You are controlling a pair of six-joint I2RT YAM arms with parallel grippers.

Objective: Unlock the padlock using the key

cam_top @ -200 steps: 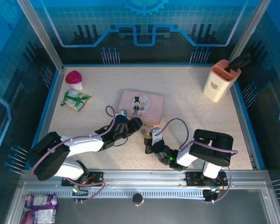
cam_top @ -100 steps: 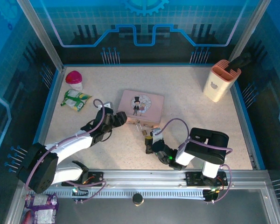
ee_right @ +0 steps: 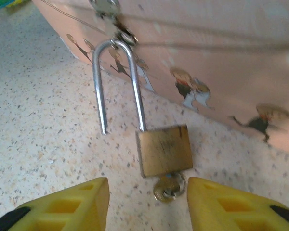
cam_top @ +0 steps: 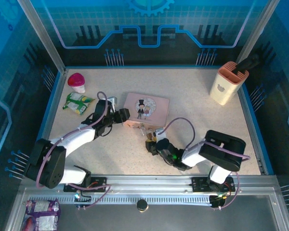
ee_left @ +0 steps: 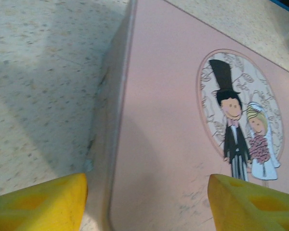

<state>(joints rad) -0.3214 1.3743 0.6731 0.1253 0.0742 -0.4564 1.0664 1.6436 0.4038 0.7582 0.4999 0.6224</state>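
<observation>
Although the speckled tabletop (cam_top: 192,139) carries other odds and ends, the work sits near its middle, where the pink tin (cam_top: 151,103) lies flat with its cartoon-couple lid facing up. At the tin's left edge the left tool (ee_left: 145,192) stands wide open, one yellow finger over the tabletop and the other over the lid. It straddles the edge and grips nothing.

At the tin's near side the right tool (ee_right: 147,192) is also parted and empty, its two fingers set either side of the lock's lower end without touching it. The padlock (ee_right: 164,150) lies on the tabletop just in front of the tin's wall, its brass body nearest the right tool. Its silver shackle (ee_right: 99,91) is hooked through the tin's clasp (ee_right: 116,29). One leg enters the body and the other ends free beside it, so the lock looks sprung. The key (ee_right: 168,186) pokes from the bottom of the body, seated in the keyhole.

The risks look small but real. A forward nudge from the right tool could press the body up the shackle and snap it shut again. It could also knock the key askew or out. With the left tool unclamped, the tin could slide under any push, dragging the lock with it.
</observation>
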